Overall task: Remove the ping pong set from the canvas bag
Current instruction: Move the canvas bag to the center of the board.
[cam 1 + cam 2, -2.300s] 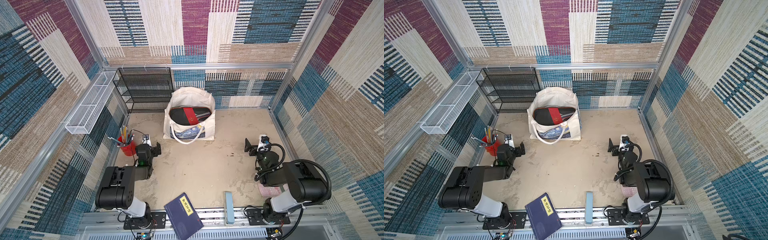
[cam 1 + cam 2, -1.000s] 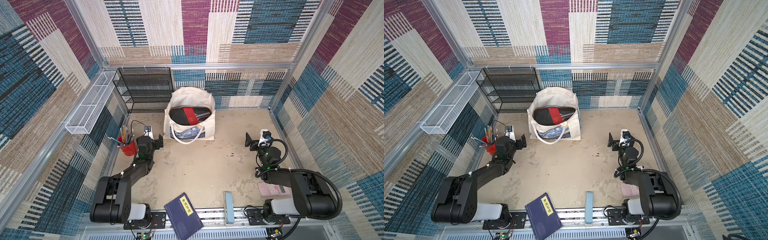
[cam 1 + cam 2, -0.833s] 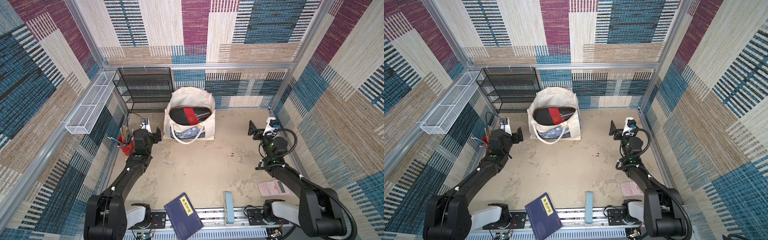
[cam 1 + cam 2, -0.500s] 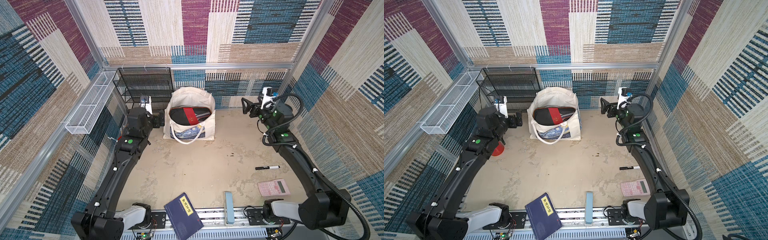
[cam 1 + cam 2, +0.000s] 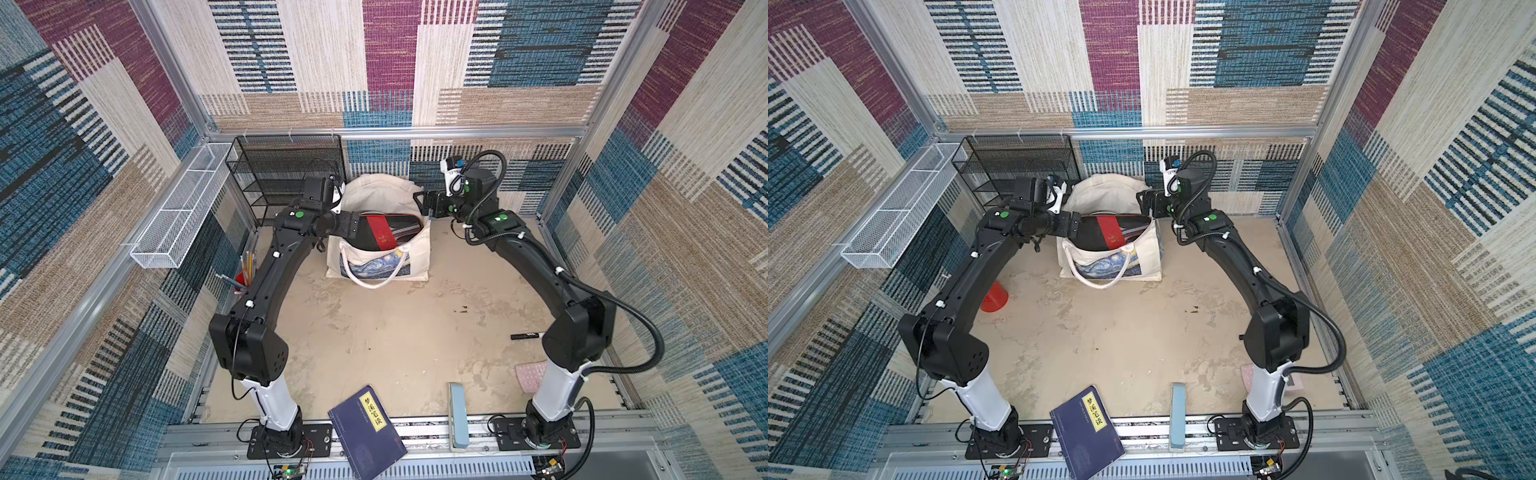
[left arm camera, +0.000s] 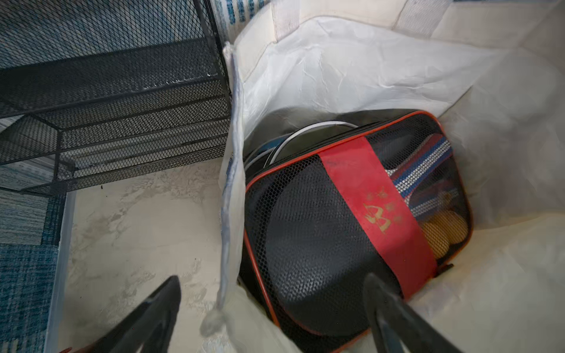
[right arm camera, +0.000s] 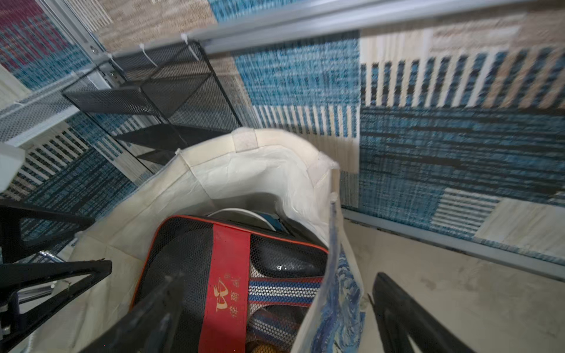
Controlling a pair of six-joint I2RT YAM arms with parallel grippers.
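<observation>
The canvas bag (image 5: pixel 415 259) stands upright on the desk (image 5: pixel 374 332) in the upper middle of both top views, just beside the black mesh rack (image 5: pixel 286 174). The ping pong set (image 5: pixel 392 232), a black mesh case with a red band, lies in the bag's open mouth. The left hand (image 5: pixel 353 223) is open, its fingers (image 6: pixel 394 318) straddling the rim on the frame's left. The right hand (image 5: pixel 424 203) is spread wide across the opposite rim. Neither grips anything.

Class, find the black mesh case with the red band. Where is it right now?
In both top views, the black mesh case sits inside the open canvas bag by the back wall, right of the black mesh rack.
</observation>
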